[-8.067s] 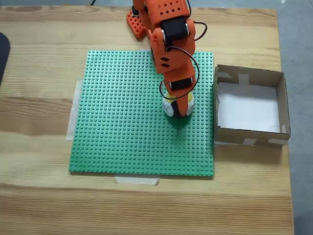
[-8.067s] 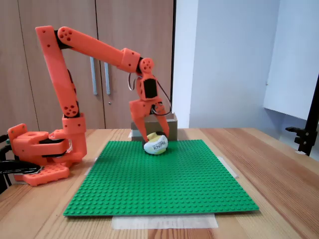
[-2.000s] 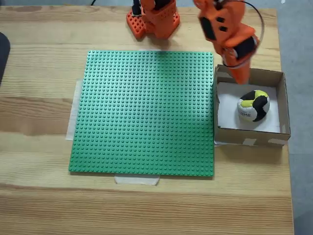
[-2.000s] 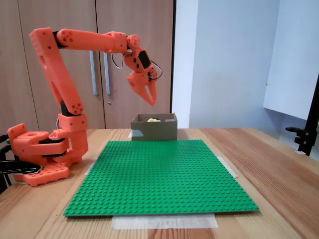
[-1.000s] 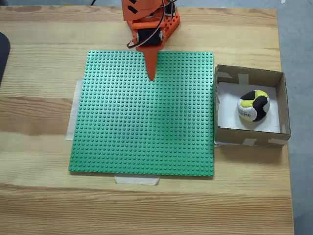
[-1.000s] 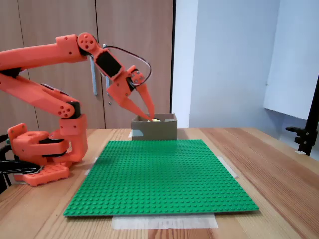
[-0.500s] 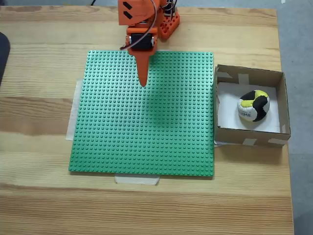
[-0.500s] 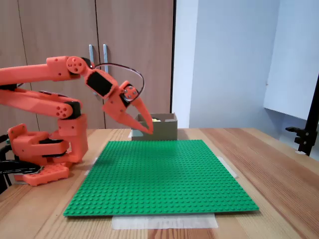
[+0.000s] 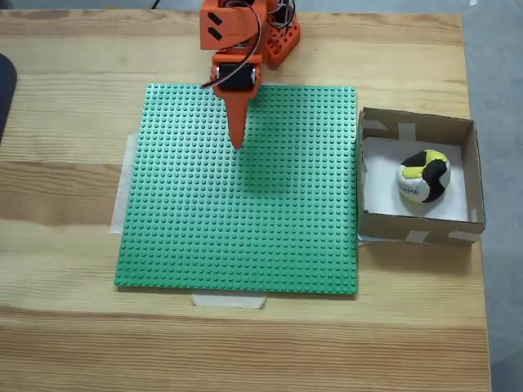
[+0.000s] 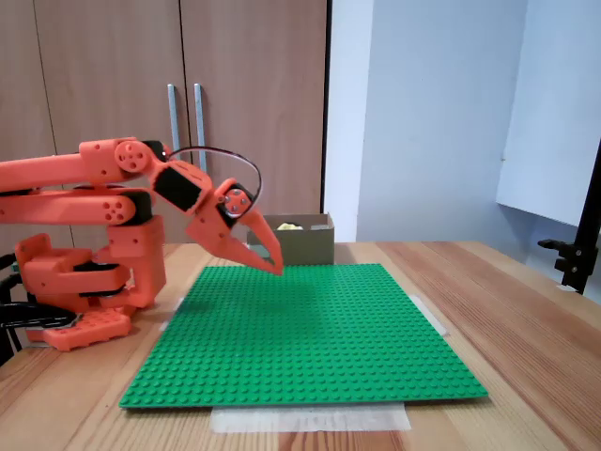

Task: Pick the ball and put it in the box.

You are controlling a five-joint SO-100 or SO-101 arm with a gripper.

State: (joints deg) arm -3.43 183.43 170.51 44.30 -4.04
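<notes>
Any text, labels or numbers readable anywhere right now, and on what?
Ball in the box: dark lettering on its white patch, too blurred to read.
Nothing else carries readable text: none on the box, the green baseplate or the arm.

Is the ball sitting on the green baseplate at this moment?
No, in a fixed view the ball lies on the white bottom of the box, to the right of the green baseplate.

studded green plastic baseplate (image 9: 245, 212), grainy wooden table (image 9: 65, 327), cardboard box (image 9: 470, 175)
</notes>
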